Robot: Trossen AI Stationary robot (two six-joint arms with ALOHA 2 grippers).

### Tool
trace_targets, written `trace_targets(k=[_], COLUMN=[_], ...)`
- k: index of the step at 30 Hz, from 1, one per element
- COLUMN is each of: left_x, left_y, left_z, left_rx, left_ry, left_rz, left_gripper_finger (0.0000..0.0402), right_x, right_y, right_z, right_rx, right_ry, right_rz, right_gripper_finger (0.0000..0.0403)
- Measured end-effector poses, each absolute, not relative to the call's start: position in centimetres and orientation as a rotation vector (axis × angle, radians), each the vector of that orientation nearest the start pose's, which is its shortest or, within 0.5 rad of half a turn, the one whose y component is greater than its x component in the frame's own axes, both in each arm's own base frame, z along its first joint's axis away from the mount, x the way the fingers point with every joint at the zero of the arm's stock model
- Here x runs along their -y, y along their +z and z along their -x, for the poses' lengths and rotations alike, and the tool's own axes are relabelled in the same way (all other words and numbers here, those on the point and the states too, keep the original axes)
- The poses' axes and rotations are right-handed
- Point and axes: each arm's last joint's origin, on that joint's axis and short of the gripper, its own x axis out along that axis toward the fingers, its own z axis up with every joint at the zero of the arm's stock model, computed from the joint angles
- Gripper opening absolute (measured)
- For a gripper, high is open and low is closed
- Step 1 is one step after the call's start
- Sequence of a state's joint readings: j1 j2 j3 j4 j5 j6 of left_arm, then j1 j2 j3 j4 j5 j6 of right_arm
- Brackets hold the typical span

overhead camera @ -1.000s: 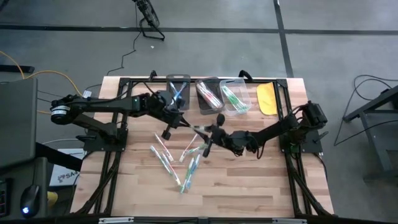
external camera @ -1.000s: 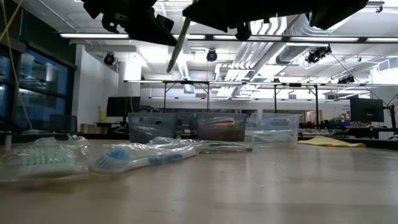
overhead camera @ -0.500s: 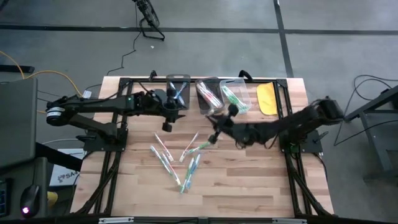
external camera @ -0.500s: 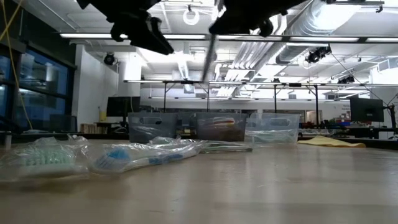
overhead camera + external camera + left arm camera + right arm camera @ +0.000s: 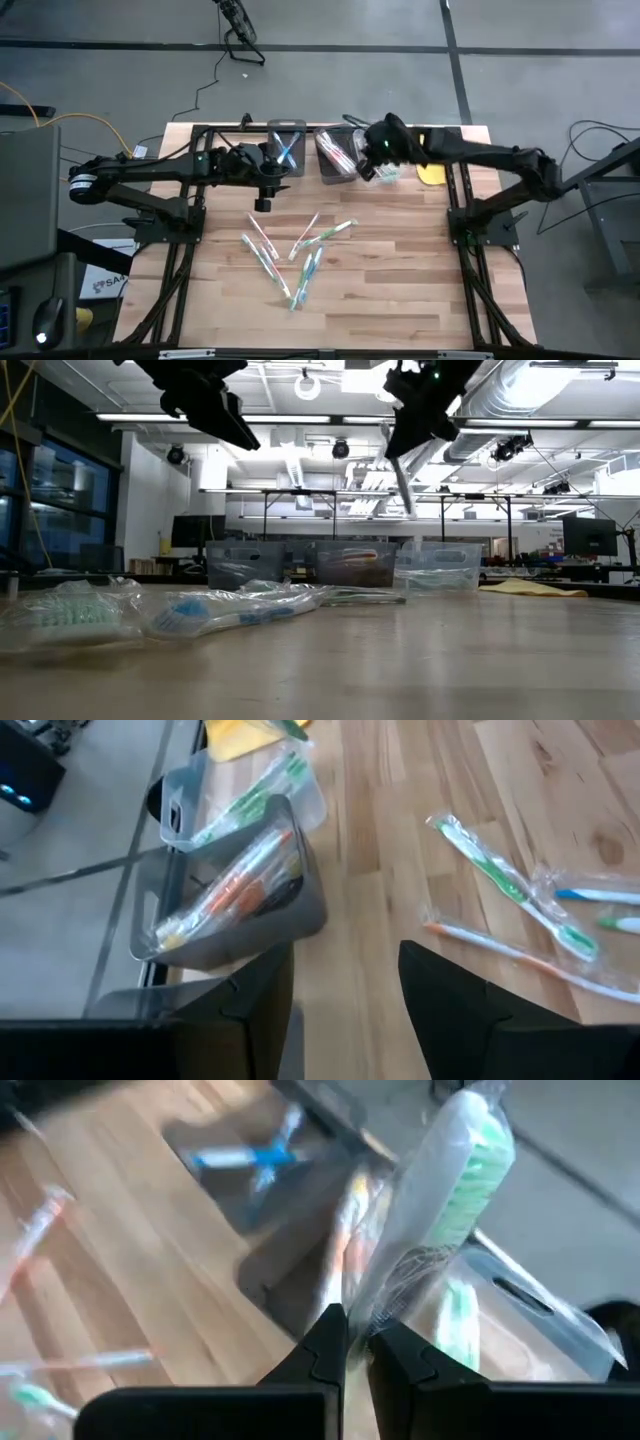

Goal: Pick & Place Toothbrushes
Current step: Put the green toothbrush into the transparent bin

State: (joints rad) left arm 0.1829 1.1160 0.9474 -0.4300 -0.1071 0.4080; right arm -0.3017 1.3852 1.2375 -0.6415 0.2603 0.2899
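Several wrapped toothbrushes lay loose on the wooden table, well on the near side of the row of three bins, with green, blue and orange handles mixed among them. Beyond that scatter, just short of the row, the left gripper hung above the boards in front of the leftmost bin, its fingers parted and nothing between them. That bin held blue toothbrushes. Next along the row, the middle bin held orange-red toothbrushes, and the clear bin at the right end held green ones. The right gripper hovered over the near edge of the clear bin, clamped on a green-handled toothbrush in its wrapper, which hung down from the fingers in the low view. Past the right end of the row, a yellow flat object lay on the table beside the clear bin.
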Motion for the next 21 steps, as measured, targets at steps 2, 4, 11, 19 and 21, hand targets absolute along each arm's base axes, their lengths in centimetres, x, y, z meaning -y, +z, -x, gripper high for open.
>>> trace_targets(k=[2, 4, 11, 19, 21], left_x=[-4.6, -4.6, -4.5, -4.5, -4.5], left_y=[30.4, 30.3, 30.1, 29.8, 29.7], left_z=[-23.1, -23.0, -22.8, -22.6, -22.6], left_rx=[-0.650, -0.661, -0.684, -0.715, -0.724], left_ry=[0.159, 0.161, 0.172, 0.179, 0.180], left_rz=[-0.356, -0.339, -0.268, -0.211, -0.203], left_gripper_finger=[0.0175, 0.0175, 0.0175, 0.0175, 0.0175], right_x=[10.7, 12.2, 16.6, 19.4, 19.9], right_y=[32.1, 32.8, 31.3, 26.9, 26.1], right_z=[-27.1, -27.0, -27.1, -28.2, -28.2], right_rx=[-0.777, -0.783, -1.017, -1.243, -1.278], right_ry=[-0.642, -0.623, -0.620, -0.527, -0.510], right_rz=[-0.309, -0.345, -0.317, -0.284, -0.295], right_gripper_finger=[0.0015, 0.0015, 0.0016, 0.0017, 0.0017])
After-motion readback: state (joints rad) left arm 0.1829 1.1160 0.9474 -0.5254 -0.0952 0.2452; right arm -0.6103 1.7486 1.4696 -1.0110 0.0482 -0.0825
